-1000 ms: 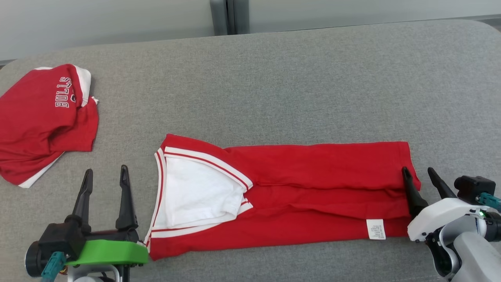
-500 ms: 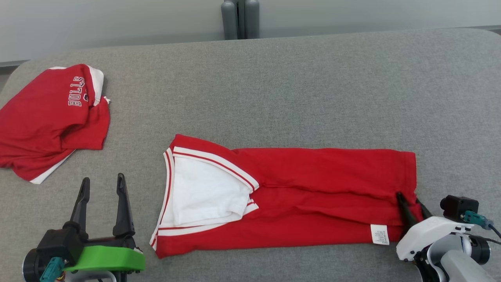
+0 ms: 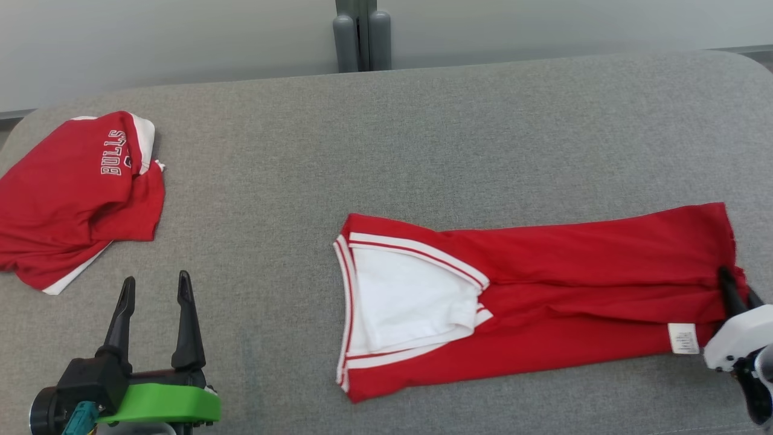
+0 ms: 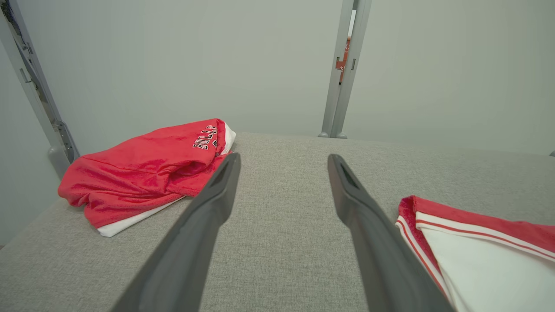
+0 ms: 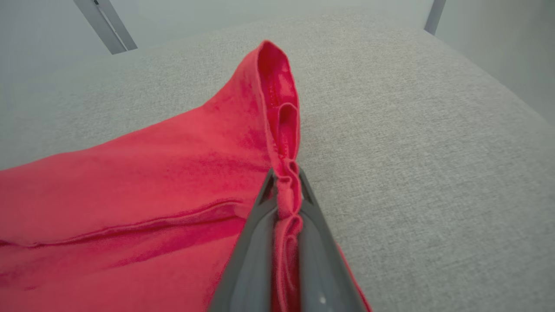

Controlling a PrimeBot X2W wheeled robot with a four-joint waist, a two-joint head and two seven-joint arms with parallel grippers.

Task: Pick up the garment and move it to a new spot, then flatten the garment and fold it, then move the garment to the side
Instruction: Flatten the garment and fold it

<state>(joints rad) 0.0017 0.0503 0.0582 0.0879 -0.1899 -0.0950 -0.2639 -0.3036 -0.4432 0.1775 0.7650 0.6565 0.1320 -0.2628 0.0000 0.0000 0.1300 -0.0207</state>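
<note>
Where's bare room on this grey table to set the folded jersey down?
Widest free patch: the far strip of the padded table, behind the folded jersey. Also bare: the middle, between it and the crumpled jersey. Crowded: left edge, and right edge at the right gripper.

Cannot make out the fingertips of the right hand (image 3: pixel 738 290), buried in the bunched hem of the long folded red jersey with white trim (image 3: pixel 574 284); cropped by the right edge beyond its white housing. Cannot read the print on the small white fabric label (image 3: pixel 683 338) near that hem: too small. Cannot tell what follows the lettering on the crumpled red garment (image 3: pixel 66 205) at the far left, partly tucked under a fold; clipped by the left edge too.
</note>
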